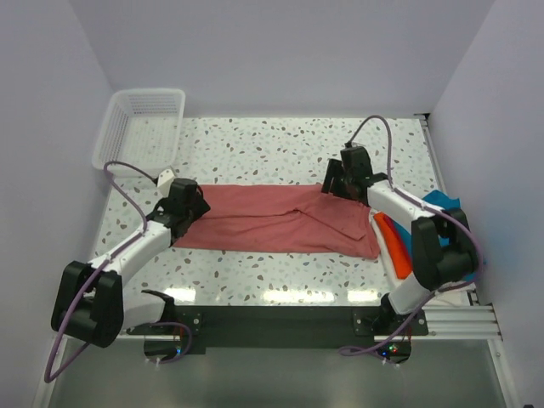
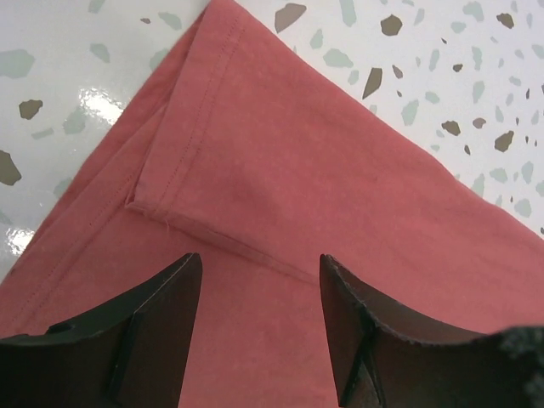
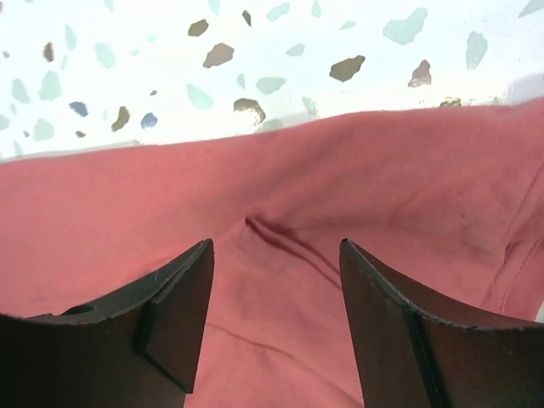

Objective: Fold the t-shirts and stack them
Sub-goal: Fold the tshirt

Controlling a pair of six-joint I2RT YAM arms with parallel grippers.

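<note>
Already narrowed into a long band, by the look of it: salmon-red t-shirt [image 1: 272, 223], lying flat across the middle of the speckled table [image 1: 272, 140], left end under the left gripper [image 1: 195, 207], right end under the right gripper [image 1: 337, 185]. Both released, jaws spread wide just over the cloth with nothing pinched between. Heaped at the right edge, beside the right arm: orange t-shirt [image 1: 393, 245] and teal-blue t-shirt [image 1: 442, 202], bunched together, well apart from the white mesh basket [image 1: 140, 127] at the far left corner.

Probably smoothing the folded band, the right gripper alone about to pinch briefly at the crease. To do it well:

- Lower the right claw until touching the cloth, then close briefly on the crease.
- On the left, mind the doubled hem and stitched seam lying just ahead of the fingertips [image 2: 178, 289] (easy to drag out of line while smoothing).
- On the right, aim at the small crease between the jaws, pinching lightly so as not to gather a ridge.
- Close the right alone and lift only enough to ease the crease.
- Keep the band flat and draw the crease out evenly.
- Set down square before letting go; smooth again if needed.
</note>
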